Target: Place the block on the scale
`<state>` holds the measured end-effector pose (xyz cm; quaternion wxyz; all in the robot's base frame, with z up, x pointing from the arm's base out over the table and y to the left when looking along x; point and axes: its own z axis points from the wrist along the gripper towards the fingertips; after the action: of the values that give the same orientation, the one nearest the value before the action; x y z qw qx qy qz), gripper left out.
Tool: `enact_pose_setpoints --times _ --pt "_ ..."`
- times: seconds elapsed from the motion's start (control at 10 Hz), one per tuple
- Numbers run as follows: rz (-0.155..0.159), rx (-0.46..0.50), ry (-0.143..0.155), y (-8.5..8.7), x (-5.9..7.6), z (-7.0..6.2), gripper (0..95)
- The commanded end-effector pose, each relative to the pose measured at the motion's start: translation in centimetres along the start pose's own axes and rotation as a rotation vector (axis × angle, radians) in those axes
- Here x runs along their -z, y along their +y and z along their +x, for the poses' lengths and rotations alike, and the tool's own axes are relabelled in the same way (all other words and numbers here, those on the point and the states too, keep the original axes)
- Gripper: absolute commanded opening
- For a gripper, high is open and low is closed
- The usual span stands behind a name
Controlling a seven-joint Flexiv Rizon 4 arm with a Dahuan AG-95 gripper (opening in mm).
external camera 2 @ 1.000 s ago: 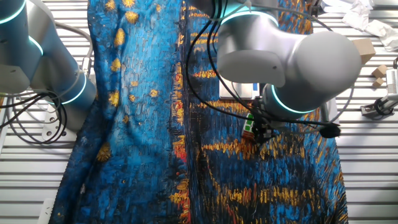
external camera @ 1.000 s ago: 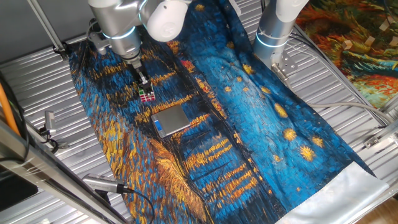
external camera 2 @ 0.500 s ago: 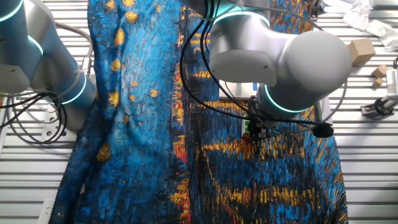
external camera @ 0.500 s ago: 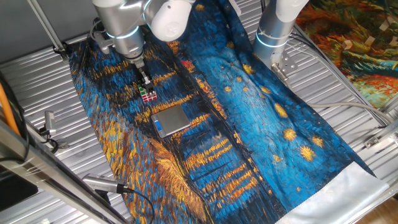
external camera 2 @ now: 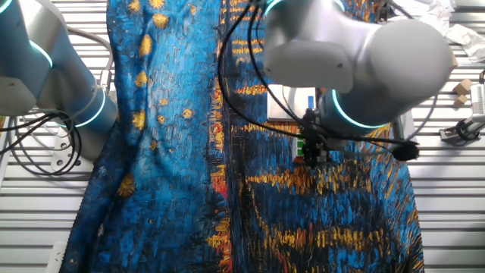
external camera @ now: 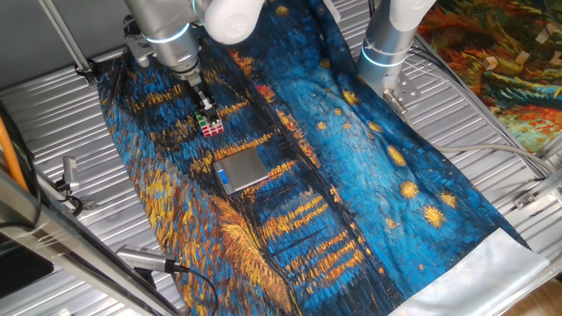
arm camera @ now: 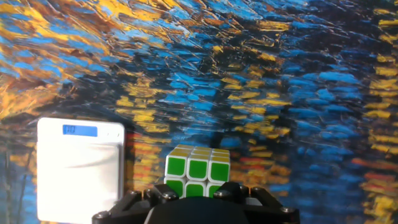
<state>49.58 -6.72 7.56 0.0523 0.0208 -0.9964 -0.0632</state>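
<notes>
The block (external camera: 211, 128), a small cube with green, red and white stickers, is held in my gripper (external camera: 205, 119) a little above the blue-and-gold cloth. In the hand view its green face (arm camera: 198, 168) shows between my fingertips, and my gripper (arm camera: 198, 188) is shut on it. The scale (external camera: 241, 169), flat and silver-grey with a blue display strip, lies on the cloth in front of and right of the block. In the hand view the scale (arm camera: 79, 171) lies left of the block. In the other fixed view the block (external camera 2: 301, 146) is mostly hidden by the arm, and the scale (external camera 2: 290, 104) shows behind it.
The painted cloth (external camera: 351, 175) covers the middle of the ribbed metal table (external camera: 53, 123). A second arm's base (external camera: 386, 53) stands at the back right. Small wooden blocks (external camera 2: 461, 87) lie at the table's edge in the other fixed view.
My gripper has risen slightly with the block in it, lifting it off the cloth. The scale has not moved.
</notes>
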Motion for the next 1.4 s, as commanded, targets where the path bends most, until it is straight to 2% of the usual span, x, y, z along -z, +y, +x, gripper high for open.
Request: enact_pose_setpoints --times 0.1,0.3,0.4,0.7,0.8,0.9,1.2,1.4 --pt "-0.006 -0.013 -0.002 0.8 0.0 0.3 0.0" --pt "-0.005 -0.033 -0.003 1.9 0.1 0.0 0.0" --pt "-0.003 -0.068 0.001 3.5 0.3 -0.5 0.0" --pt "0.0 -0.105 -0.001 5.9 0.2 -1.2 0.0" --pt "0.005 -0.126 -0.002 7.3 0.0 -1.4 0.0" --pt "0.004 -0.133 -0.003 7.8 -0.2 -1.4 0.0" --pt "0.008 -0.174 -0.013 10.9 -1.5 -1.6 0.0" --pt "0.003 -0.179 -0.018 11.3 -1.5 -1.8 0.0"
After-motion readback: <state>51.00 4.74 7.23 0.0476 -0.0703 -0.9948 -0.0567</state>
